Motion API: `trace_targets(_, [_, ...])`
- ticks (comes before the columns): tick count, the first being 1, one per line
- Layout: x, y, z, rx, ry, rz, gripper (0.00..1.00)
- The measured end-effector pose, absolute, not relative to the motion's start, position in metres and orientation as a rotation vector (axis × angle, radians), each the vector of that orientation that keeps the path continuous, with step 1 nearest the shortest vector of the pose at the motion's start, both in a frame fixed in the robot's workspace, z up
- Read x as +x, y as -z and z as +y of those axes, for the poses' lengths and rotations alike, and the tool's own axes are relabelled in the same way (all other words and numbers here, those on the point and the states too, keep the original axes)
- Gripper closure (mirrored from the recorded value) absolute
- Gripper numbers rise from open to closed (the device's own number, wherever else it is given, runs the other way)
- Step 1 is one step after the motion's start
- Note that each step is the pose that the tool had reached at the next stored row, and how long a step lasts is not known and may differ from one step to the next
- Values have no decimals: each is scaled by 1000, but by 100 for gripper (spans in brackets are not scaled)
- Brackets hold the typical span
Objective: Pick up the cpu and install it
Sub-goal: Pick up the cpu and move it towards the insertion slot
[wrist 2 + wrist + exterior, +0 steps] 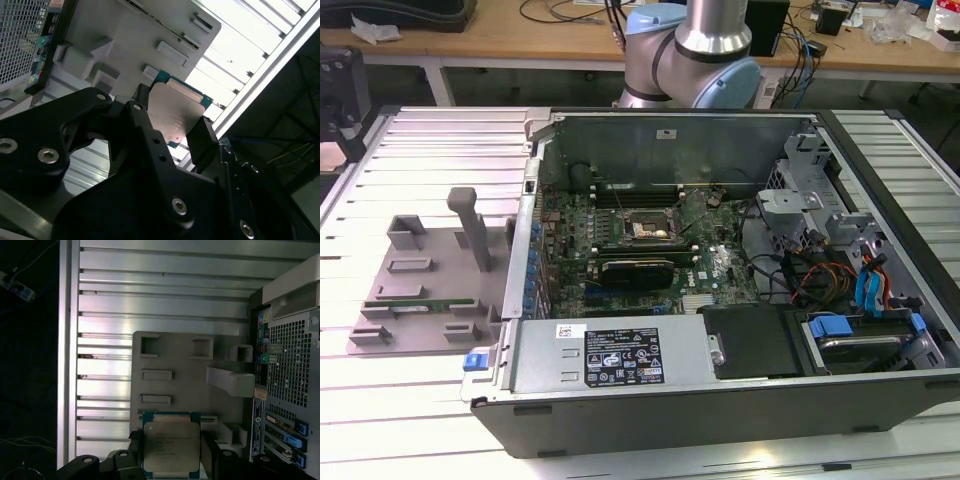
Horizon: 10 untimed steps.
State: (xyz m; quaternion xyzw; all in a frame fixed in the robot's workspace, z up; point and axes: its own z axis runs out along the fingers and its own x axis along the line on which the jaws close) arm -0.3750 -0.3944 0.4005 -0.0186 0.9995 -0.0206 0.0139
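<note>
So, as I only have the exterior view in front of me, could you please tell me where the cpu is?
Observer: The cpu sits between the fingers of the hand, its metal top facing both wrist cameras.
Operator: Is the hand closed on it?
Observer: Yes, the fingers meet two opposite edges.
Operator: What is behind it?
Observer: The grey fixture tray, beside the mesh wall of the computer case.

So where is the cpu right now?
In both wrist views the cpu is clamped in the gripper, above the grey parts tray beside the computer case.
</note>
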Motion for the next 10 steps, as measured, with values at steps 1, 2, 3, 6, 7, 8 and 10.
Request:
trace_targets(1, [-373,-400,-394,-58,64,3113,45])
trace_targets(2, [-370,-400,-394,-58,64,3113,45])
trace_targets(3, [-368,-400,-394,-58,64,3113,45])
trace_targets(6, [-359,-400,-394,-58,64,3113,45])
trace_targets(7, [-356,-400,-394,-58,64,3113,45])
trace_targets(8, [-352,-400,-394,-58,64,3113,45])
trace_targets(10, [-343,-400,-394,-58,64,3113,45])
